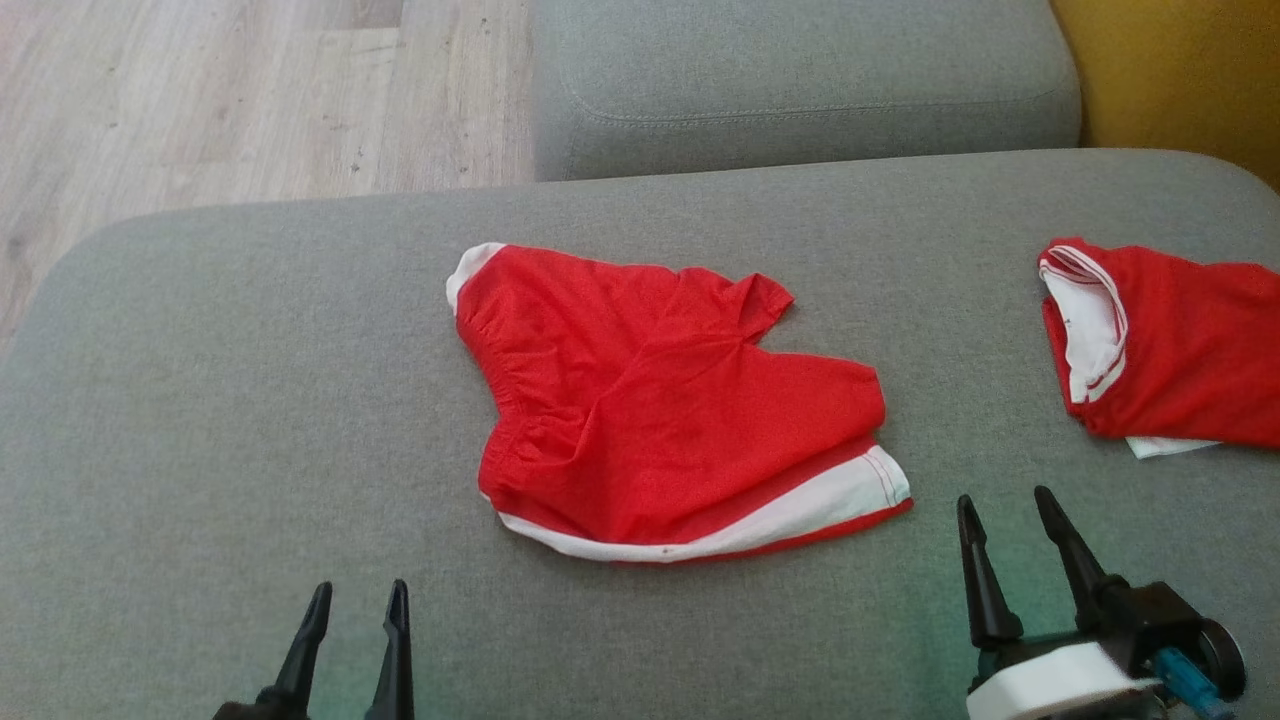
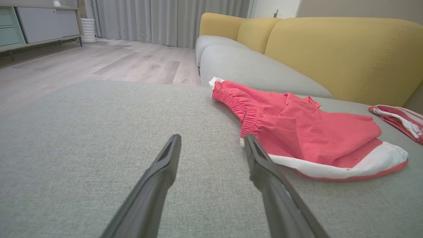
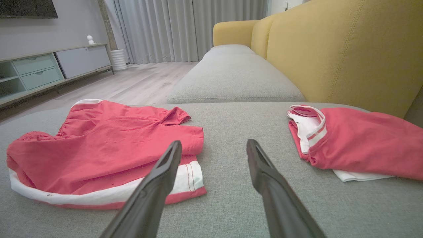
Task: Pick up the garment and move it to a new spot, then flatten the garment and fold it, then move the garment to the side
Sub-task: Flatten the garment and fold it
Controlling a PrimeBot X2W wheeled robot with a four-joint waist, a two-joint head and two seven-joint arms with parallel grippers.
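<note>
Two red garments (image 1: 670, 420) (image 1: 1180, 340) lie before two spread tools (image 1: 361, 586) (image 1: 1003, 494).

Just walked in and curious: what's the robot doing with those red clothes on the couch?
Nothing is held yet. The left gripper and right gripper are both open and empty, short of the red shorts, which lie rumpled in the middle of the grey cushion. A second red garment lies to the robot's right, untouched.

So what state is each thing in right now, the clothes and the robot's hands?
Red shorts: rumpled, partly folded over, lying on the grey cushion.
Second red garment: bunched, lying further right, untouched.
Left hand: open, empty.
Right hand: open, empty.
Curtains: drawn.
</note>
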